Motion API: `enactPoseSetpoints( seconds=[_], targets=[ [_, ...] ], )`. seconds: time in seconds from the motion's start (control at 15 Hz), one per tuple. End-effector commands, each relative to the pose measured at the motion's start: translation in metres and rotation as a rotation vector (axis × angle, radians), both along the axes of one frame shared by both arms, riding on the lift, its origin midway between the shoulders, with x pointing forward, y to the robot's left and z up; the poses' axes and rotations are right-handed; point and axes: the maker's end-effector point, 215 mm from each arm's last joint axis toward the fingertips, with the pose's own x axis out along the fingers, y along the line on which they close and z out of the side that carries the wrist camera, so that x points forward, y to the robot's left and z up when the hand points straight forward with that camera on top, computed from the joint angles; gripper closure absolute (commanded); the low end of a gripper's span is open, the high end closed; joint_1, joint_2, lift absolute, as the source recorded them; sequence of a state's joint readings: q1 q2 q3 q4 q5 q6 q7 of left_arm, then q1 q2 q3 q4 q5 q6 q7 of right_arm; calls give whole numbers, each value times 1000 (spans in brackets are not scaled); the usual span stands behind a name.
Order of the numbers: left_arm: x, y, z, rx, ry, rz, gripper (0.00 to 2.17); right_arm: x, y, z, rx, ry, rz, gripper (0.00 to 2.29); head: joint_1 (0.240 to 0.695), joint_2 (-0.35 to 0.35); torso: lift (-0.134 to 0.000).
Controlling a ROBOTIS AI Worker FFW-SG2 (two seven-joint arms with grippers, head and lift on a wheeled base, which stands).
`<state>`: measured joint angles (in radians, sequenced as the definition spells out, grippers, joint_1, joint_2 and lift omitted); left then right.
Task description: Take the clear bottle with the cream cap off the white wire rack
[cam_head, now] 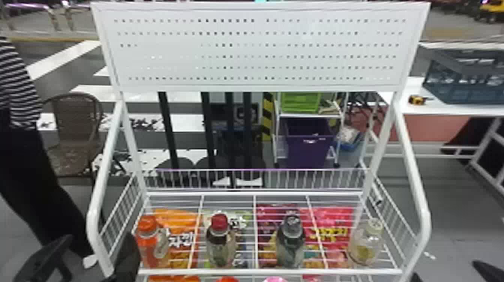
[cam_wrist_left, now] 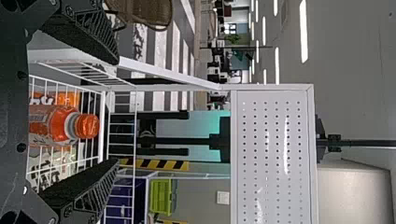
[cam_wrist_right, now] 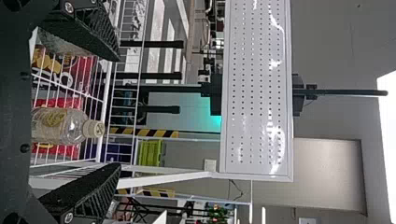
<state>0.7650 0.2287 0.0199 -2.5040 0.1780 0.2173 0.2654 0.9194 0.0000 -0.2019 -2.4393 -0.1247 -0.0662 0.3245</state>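
- Head view: clear bottle with the cream cap upright at right end of white wire rack, its weight on the wires.
- Left wrist view: left gripper spread, empty, at rack's left end, lined up on orange-capped bottle; probably just waiting.
- Right wrist view: right gripper spread, empty, at rack's right end, probably wide to straddle the clear bottle.

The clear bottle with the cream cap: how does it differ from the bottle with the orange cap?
The clear bottle is see-through; the orange-capped bottle looks orange. The clear bottle stands far right, the orange-capped bottle far left. Both stand upright on the white wire rack.
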Motion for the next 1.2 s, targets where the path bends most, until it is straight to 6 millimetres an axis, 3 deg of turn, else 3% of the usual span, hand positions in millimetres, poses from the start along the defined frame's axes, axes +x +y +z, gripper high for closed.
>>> enactPoseSetpoints(
  seconds=[0.0, 0.6, 0.8, 1.07, 1.13],
  targets=[
    [0, 0, 1, 0, -2, 0, 144, -2, -2, 0, 2, 2, -3, 90, 499, 0, 0],
    [-2, -6, 3, -2, -4, -8, 144, -3, -2, 2, 5, -2, -3, 93, 499, 0, 0],
    [-4, -7, 2, -1, 1, -10, 144, -1, -7, -6, 11, -16, -18, 93, 499, 0, 0],
    [-6, -17, -4, 6, 15, -27, 144, 22, -18, -63, 21, -6, -55, 97, 499, 0, 0],
    [-6, -21, -5, 11, 20, -33, 144, 32, -20, -85, 18, 14, -62, 97, 499, 0, 0]
  ],
)
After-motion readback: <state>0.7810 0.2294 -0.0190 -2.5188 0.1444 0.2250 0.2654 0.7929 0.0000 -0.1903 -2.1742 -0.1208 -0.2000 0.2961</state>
